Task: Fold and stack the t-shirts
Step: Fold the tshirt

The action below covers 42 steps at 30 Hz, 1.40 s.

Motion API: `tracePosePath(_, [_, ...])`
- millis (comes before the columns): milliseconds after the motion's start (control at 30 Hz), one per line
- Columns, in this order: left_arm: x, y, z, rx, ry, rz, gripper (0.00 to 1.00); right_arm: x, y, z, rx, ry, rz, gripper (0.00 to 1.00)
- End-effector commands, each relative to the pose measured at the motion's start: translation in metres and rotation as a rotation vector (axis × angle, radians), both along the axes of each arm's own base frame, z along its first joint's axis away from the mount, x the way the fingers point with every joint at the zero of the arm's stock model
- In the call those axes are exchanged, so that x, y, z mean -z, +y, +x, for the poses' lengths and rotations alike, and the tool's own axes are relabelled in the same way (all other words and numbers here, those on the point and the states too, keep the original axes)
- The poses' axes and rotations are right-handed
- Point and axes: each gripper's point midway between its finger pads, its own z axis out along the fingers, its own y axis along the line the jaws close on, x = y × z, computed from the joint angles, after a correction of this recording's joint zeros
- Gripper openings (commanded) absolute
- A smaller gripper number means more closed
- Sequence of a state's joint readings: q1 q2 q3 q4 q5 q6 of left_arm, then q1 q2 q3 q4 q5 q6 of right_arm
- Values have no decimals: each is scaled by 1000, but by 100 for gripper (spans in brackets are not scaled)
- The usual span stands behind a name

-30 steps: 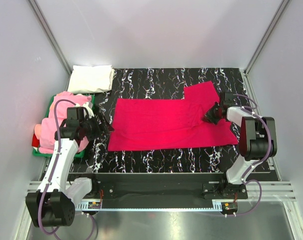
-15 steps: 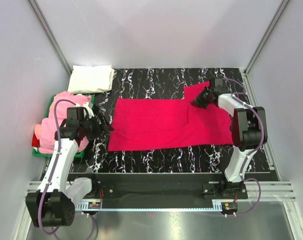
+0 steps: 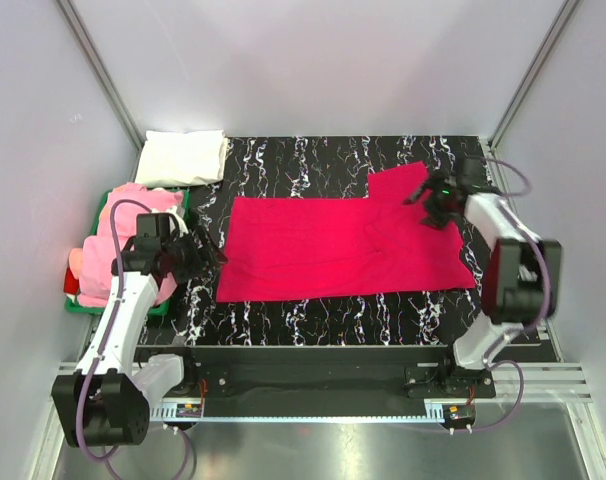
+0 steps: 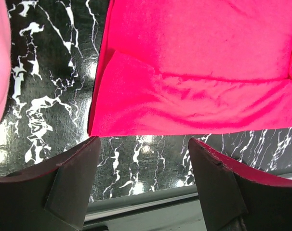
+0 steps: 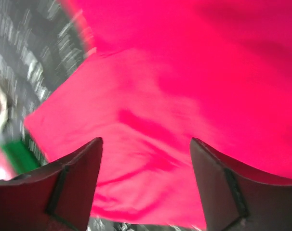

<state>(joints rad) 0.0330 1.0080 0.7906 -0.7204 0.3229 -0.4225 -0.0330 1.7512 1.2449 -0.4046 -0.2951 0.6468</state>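
A crimson-red t-shirt lies spread flat across the black marbled table, one sleeve sticking out at the back right. Over that sleeve hovers my right gripper, open, with only red cloth below its jaws. My left gripper stands open just off the shirt's left edge, above bare table. A light pink t-shirt is heaped in the green tray. A folded white t-shirt rests at the back left corner.
The tray sits on the table's left side, close to the left arm. Grey walls close in the left, right and back. A metal rail with both arm bases runs along the near edge.
My right gripper has let go of the red sleeve and opened. It moved from the shirt's right middle toward the back right. The sleeve now lies flatter. The left arm barely moved.
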Motion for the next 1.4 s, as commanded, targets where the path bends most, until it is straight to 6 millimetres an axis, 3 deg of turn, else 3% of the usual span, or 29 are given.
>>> tracePosePath(0, [9,-2,-3,-73,38,-34,79,-8,-87,-63,209,57,-151,82])
tracePosePath(33, [13,-3,-3,-86,47,-37,79,-4,-97,-86,239,81,-176,82])
tracePosePath(100, [21,-1,-3,-138,67,-37,80,6,-124,-114,328,135,-217,82])
tracePosePath(133, [30,-6,-7,-135,90,-42,80,4,-127,-124,360,135,-232,82])
tracePosePath(233, [52,-12,-7,-174,130,-88,80,39,-137,-158,440,232,-202,82])
tracePosePath(333, [68,-15,-2,-184,144,-92,80,60,-139,-168,446,287,-134,82])
tracePosePath(567, [98,-19,-2,-183,199,-37,80,83,-134,-172,437,326,-81,78])
tracePosePath(667, [108,-24,0,-173,200,-7,65,87,-132,-169,431,324,-66,63])
tracePosePath(700, [112,-23,0,-171,204,2,56,88,-133,-167,430,321,-62,57])
tracePosePath(733, [115,-24,1,-166,209,8,35,91,-132,-168,429,330,-59,54])
tracePosePath(767, [119,-25,3,-159,218,12,25,92,-132,-168,428,331,-60,50])
tracePosePath(833, [119,-26,7,-144,213,18,2,93,-134,-167,427,332,-65,30])
tracePosePath(933, [113,-24,9,-146,204,30,0,87,-136,-169,435,324,-70,8])
tracePosePath(1033, [96,-18,0,-169,203,48,0,75,-142,-174,466,313,-103,0])
tracePosePath(1167, [66,-12,-8,-195,145,55,0,56,-153,-187,545,306,-137,0])
tracePosePath(1367, [55,-20,-29,-172,146,7,3,41,-146,-208,614,303,-111,12])
